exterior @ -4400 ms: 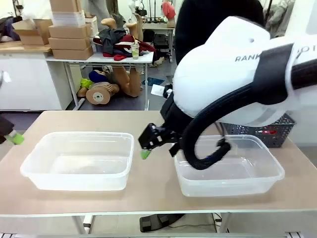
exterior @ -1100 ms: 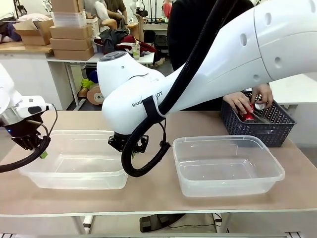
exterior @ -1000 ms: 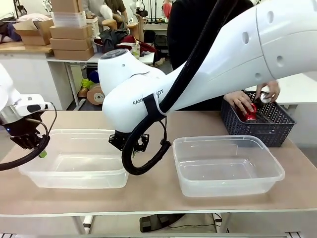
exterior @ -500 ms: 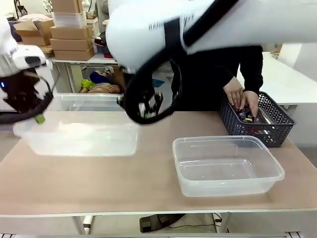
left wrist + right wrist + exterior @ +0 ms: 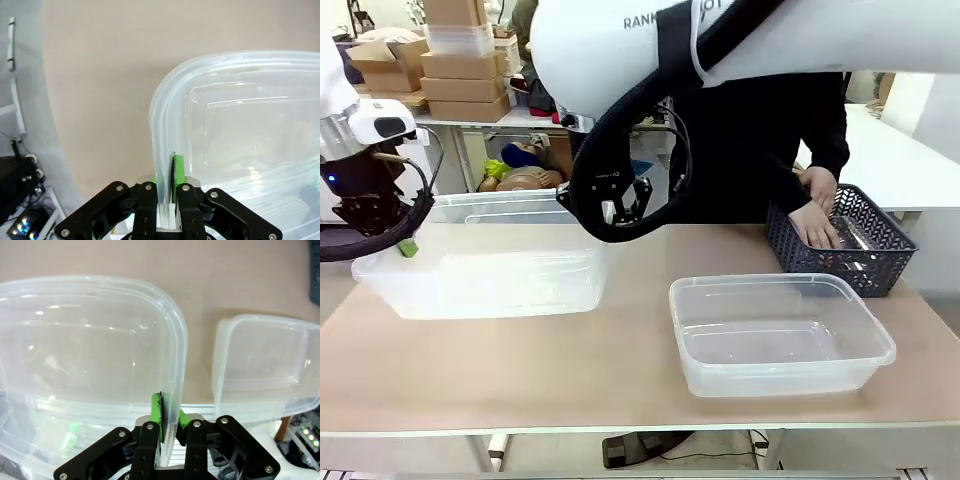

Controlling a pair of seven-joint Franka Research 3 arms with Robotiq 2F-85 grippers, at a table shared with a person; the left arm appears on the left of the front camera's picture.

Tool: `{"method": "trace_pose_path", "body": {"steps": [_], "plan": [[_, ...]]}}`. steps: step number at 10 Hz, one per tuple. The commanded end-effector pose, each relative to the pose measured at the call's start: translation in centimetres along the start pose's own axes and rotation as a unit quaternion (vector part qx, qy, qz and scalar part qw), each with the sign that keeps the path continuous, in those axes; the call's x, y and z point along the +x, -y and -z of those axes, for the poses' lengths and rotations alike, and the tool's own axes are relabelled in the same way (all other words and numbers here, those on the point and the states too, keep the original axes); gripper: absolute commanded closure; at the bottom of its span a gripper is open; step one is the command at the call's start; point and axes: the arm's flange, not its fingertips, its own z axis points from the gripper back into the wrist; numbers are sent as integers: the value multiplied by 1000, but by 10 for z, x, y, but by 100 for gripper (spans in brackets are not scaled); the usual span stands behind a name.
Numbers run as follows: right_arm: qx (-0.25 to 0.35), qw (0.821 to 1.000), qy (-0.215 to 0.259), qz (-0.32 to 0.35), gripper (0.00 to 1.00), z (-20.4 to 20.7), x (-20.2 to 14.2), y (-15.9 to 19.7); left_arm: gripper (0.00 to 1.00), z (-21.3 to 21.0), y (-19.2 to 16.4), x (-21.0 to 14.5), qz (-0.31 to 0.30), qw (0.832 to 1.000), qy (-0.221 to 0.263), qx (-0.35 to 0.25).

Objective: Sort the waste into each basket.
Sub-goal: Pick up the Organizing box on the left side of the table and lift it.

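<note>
**Front view leads: both tubs empty, sorting not begun**

Front view: the left tub (image 5: 485,282) appears raised clear of the table (image 5: 620,360), carried between the two arms. The left hand (image 5: 402,243) pinches its rim at one end and the right hand (image 5: 620,208) pinches the opposite end. Nothing lies inside it. The right tub (image 5: 782,338) rests on the table near the front edge, equally bare. Well behind it at the far right stands a dark lattice basket (image 5: 880,262), with the person's hand (image 5: 817,228) reaching into it. Its contents are too small to tell, so any waste is judged to be there, none of it sorted yet.

Left wrist view: the green-padded fingers (image 5: 178,167) are clamped on the thin wall of the left tub at its rounded corner, bare tabletop beyond.

Right wrist view: these fingers (image 5: 157,412) are likewise closed over the left tub's rim. The right tub lies just beyond, apart from it, and is empty too.

By my reading everything remains: placing this tub, then filling both.
</note>
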Motion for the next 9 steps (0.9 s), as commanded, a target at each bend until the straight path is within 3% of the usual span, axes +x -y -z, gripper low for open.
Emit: {"method": "trace_pose_path", "body": {"steps": [1,2,3,6,7,9], "plan": [[1,1000,5,-1,95,-8,-3,2,94,-6,2,2,3,1000,2,0],[-13,1000,10,26,95,1,4,26,94,-6,22,8,7,999,1,-52],[-7,999,4,32,95,4,6,59,94,-6,63,30,-65,993,0,-94],[-34,996,39,71,95,13,-1,158,94,13,165,101,-106,993,-31,-47],[-25,996,34,73,95,18,3,189,94,24,203,122,-74,995,-60,-18],[-18,997,11,79,95,42,17,221,94,31,253,149,-69,996,-60,20]]}}
